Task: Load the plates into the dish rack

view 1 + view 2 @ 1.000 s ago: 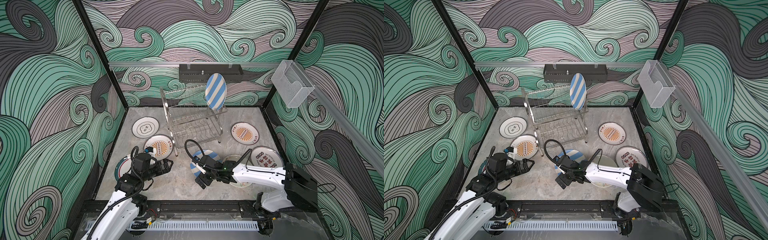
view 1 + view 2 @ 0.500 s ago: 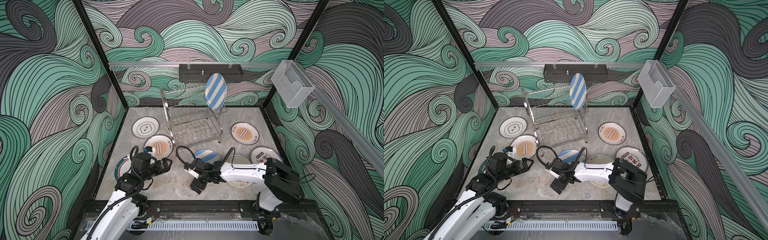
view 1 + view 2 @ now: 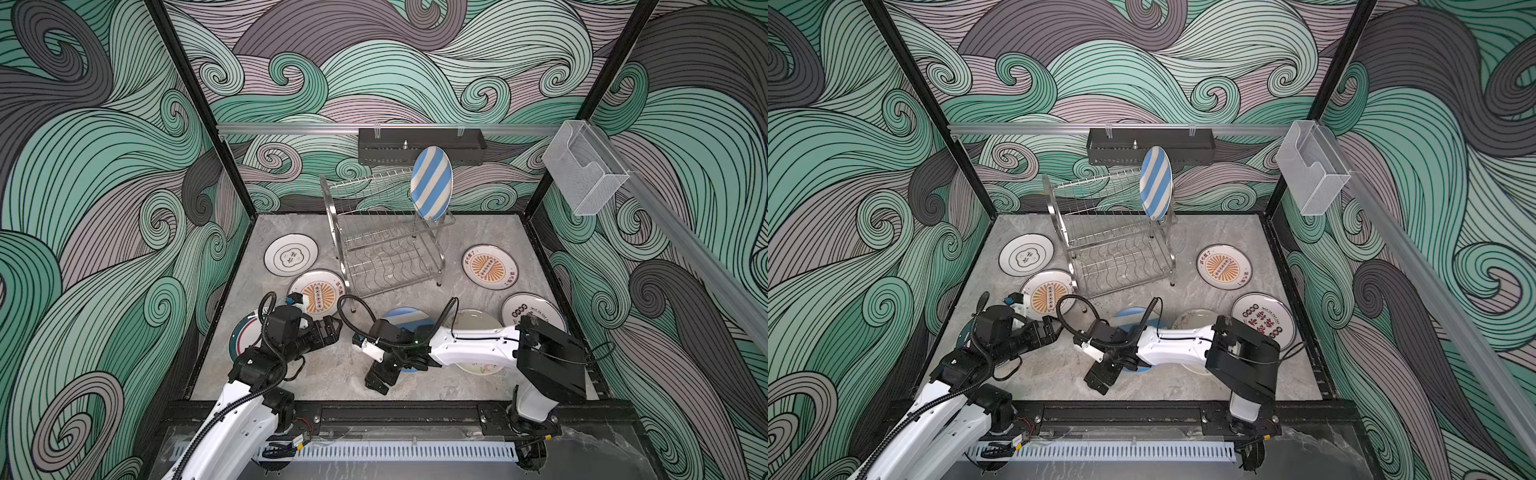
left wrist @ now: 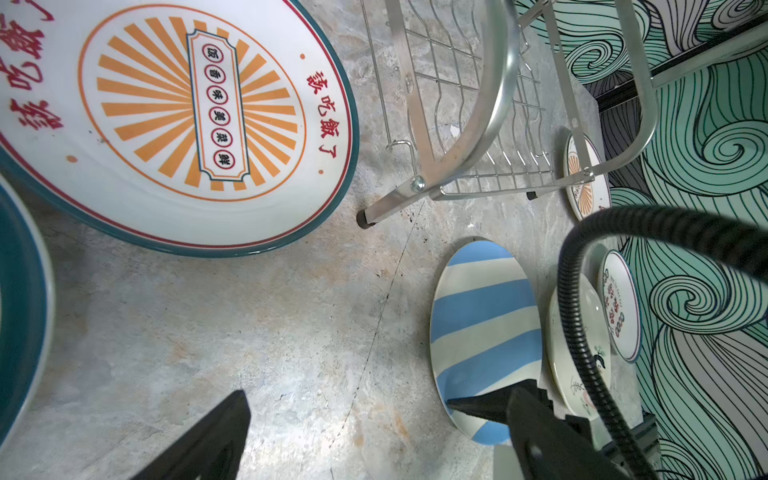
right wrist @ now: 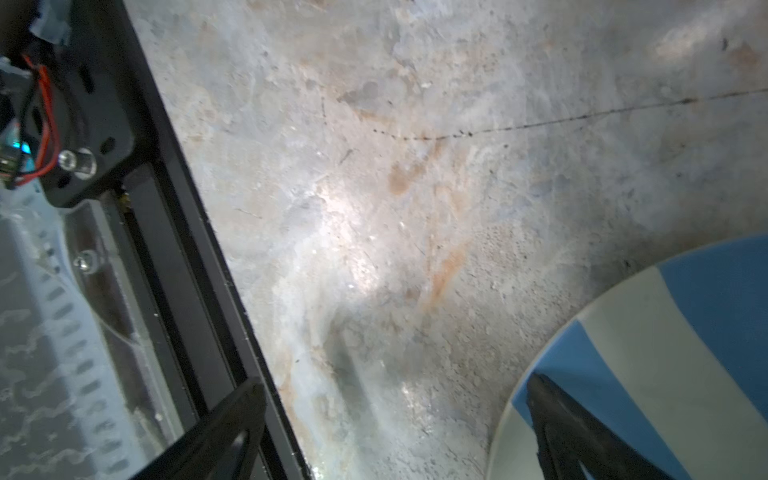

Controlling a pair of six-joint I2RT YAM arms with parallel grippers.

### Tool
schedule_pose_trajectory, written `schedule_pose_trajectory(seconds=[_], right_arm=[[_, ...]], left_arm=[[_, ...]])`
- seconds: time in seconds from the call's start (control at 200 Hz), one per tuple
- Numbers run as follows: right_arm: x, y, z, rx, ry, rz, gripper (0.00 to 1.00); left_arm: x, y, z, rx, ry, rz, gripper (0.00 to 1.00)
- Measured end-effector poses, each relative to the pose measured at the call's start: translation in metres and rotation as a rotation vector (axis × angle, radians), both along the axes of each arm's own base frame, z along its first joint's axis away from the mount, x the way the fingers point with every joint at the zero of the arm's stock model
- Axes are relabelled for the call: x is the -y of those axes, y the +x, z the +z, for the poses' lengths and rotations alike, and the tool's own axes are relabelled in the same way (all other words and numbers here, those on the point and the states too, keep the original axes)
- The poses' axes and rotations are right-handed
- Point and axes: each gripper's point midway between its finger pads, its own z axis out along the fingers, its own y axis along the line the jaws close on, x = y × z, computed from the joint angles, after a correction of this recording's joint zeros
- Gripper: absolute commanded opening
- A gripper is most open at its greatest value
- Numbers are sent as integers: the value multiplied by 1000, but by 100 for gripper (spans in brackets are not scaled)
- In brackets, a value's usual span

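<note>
the fingers (image 5: 216, 434) of the right gripper (image 3: 379, 377) are set wide apart with nothing between them. in the right wrist view one is seen over the bare table (image 3: 328, 386) by the front frame (image 5: 183, 232), the other across the rim of the flat striped plate (image 5: 665, 353); contact cannot be told. the fingers (image 4: 208, 440) of the left gripper (image 3: 333, 329) are likewise spread wide and empty, pointed toward the middle of the table.

the dish rack (image 3: 382, 249) is placed at the back centre, its long axis laid left to right and turned slightly, so that its left end lies nearer the front. the upright striped plate (image 3: 431, 183) is stood on edge at the right end of the upper tier, its long axis seen near vertical, its striped face turned toward the front and left.

the other plates are laid flat and face up on the table: a cloud plate (image 3: 291, 253) and a sunburst plate (image 3: 318, 291) left of the rack, a second sunburst plate (image 3: 489, 266) to its right, a character plate (image 3: 532, 311) at front right, a cream plate (image 3: 471, 322) partly under the right arm beside the flat striped plate, and a teal-rimmed plate (image 3: 245, 336) under the left arm.
</note>
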Motion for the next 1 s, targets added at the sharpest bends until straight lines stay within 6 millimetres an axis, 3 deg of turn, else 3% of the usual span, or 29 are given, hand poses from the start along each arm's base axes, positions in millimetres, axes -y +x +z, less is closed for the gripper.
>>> schedule_pose_trajectory(seconds=[0.155,0.26,0.365,0.465,0.61,0.711,1.001], right_arm=[[-7,-1,23,-3,75,-12,97],[4,6,53,14,137,-74,98],[39,28,78,54,151,-224,99],[83,51,87,108,113,-378,100],[139,70,74,127,35,-555,100],[165,77,56,112,-25,-627,100],[176,92,27,89,-120,-648,100]], left_arm=[[-1,0,0,0,5,3,98],[0,0,-2,-11,7,-1,99],[4,-2,-7,-43,3,-21,99],[8,-3,-11,-72,-2,-42,99],[19,-8,-13,-83,-15,-91,99],[27,-13,-17,-84,-22,-122,98],[43,-31,-36,-112,-9,-193,99]])
